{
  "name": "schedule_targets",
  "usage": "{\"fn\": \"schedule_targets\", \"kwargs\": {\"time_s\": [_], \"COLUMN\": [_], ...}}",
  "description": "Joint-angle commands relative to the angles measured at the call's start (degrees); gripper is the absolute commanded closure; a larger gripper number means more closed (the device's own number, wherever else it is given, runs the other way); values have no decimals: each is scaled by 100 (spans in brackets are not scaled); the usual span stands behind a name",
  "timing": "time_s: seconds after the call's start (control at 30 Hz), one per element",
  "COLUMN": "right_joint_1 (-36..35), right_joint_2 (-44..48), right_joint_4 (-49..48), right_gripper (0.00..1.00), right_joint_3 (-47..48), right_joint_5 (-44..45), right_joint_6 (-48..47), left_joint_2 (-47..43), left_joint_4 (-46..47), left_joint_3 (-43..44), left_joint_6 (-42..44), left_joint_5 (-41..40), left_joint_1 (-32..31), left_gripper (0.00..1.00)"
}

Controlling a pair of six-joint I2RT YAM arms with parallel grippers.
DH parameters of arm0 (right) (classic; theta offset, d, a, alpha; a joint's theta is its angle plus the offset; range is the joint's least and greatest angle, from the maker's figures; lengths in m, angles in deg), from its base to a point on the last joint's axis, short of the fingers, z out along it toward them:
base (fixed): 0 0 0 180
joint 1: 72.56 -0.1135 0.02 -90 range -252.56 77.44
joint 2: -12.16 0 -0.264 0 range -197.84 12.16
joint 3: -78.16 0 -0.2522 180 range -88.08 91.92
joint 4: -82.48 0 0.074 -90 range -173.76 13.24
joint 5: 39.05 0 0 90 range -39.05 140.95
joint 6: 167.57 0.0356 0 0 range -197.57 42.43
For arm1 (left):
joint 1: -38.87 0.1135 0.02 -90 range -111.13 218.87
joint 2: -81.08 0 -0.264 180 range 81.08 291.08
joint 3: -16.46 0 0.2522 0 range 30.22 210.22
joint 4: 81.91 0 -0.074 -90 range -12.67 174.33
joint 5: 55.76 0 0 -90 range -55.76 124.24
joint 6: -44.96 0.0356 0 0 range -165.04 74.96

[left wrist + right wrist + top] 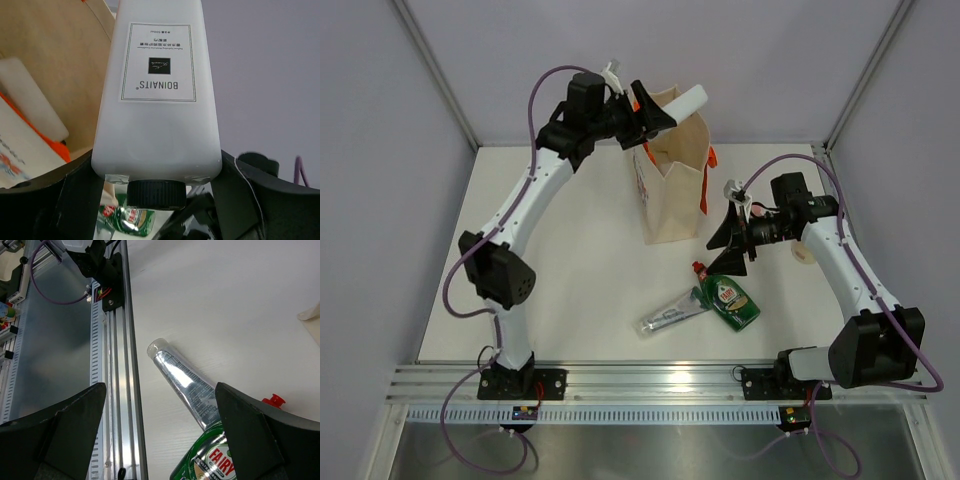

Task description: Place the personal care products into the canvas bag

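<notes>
First, nearest the arm bases and on the near side of the canvas bag [670, 195], two products lie flat on the tabletop [560, 290]. They are one silvery-green tube [672, 316] and one green red-capped bottle [731, 302], with one end of the tube against the bottle's shoulder. The right wrist view shows the tube's fine print, which the top view cannot resolve, and the bottle's "Fairy" label. Just above these two, by the bag's near right corner, the right gripper [732, 246] hangs with its jaws spread wide, holding and touching nothing. The bag stands upright farther back, with one orange handle [704, 195] hanging down its right side. Over its open mouth the left gripper [658, 115] is clamped on one white bottle [686, 101], its jaws partly apart on either side of the body near the dark cap [156, 194]. The left wrist view looks into the bag. There, a second white shape [31, 100] lies against the canvas; whether it is a bottle cannot be told.
</notes>
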Motion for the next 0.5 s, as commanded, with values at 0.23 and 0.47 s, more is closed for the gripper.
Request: {"fn": "schedule_targets", "kwargs": {"time_s": [0.23,0.47], "right_joint_1": [80,72], "right_joint_2": [41,-11], "right_joint_4": [150,211], "right_gripper": [0,1], "right_joint_3": [272,325], "right_joint_5": [-297,-254], "right_joint_6": [-151,-177], "left_joint_2": [700,717], "left_joint_4": [-61,-431], "left_joint_3": [1319,1037], "left_joint_6": [-326,-175], "left_joint_5": [-1126,-1126], "left_joint_1": [100,135], "left_gripper": [100,37]}}
